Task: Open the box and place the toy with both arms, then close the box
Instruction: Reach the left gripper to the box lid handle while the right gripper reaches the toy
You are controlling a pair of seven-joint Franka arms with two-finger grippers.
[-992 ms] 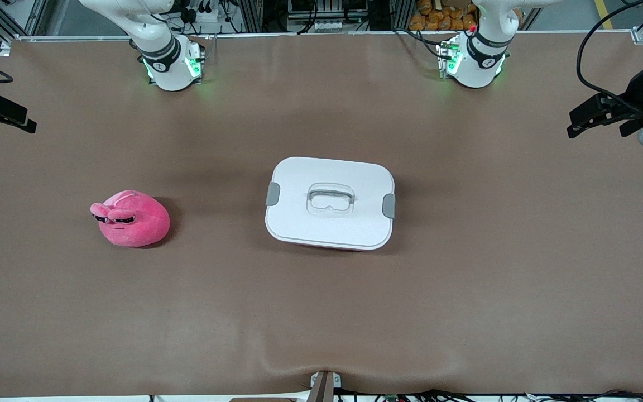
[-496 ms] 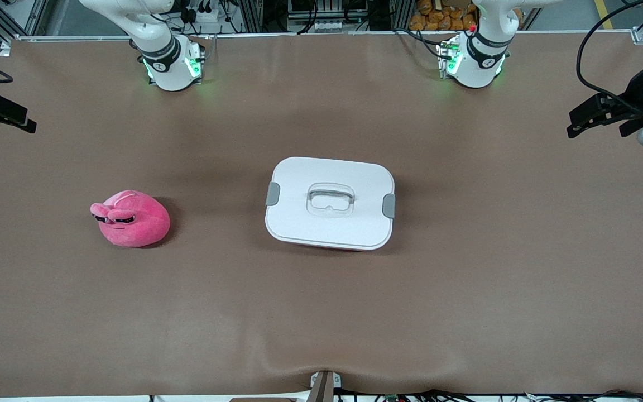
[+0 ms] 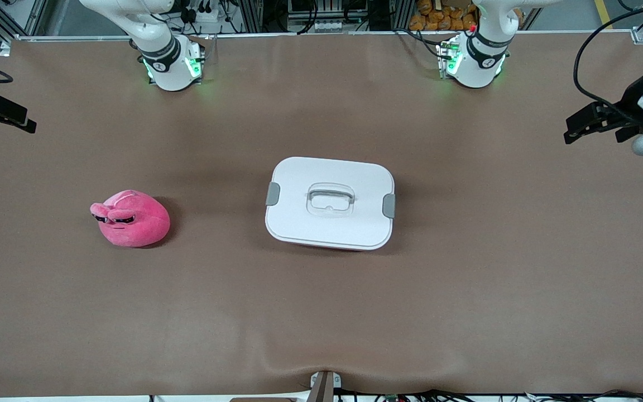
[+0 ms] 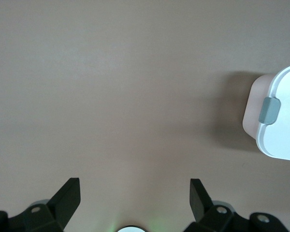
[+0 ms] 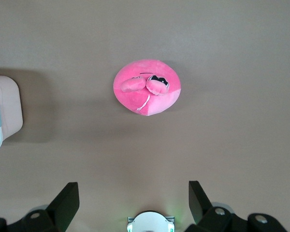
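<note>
Sitting closed at mid-tabletop [image 3: 466,312]: box [image 3: 330,202], lid on, both clips down. Lying toward the right arm's end, well apart from it: toy [image 3: 130,218]. Hanging over the tabletop edge at its own end, shifting slightly lower than half a second ago, jaws spread: left gripper [image 3: 589,124]. Waiting unmoved over the other edge, jaws spread, nothing held: right gripper [image 3: 12,118].

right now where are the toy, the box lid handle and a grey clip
toy [image 3: 132,219], front view, middle of its plush body
lid handle [image 3: 330,196], front view, middle of the grip bar
grey clip [image 4: 269,110], left wrist view, middle of the clip
</note>
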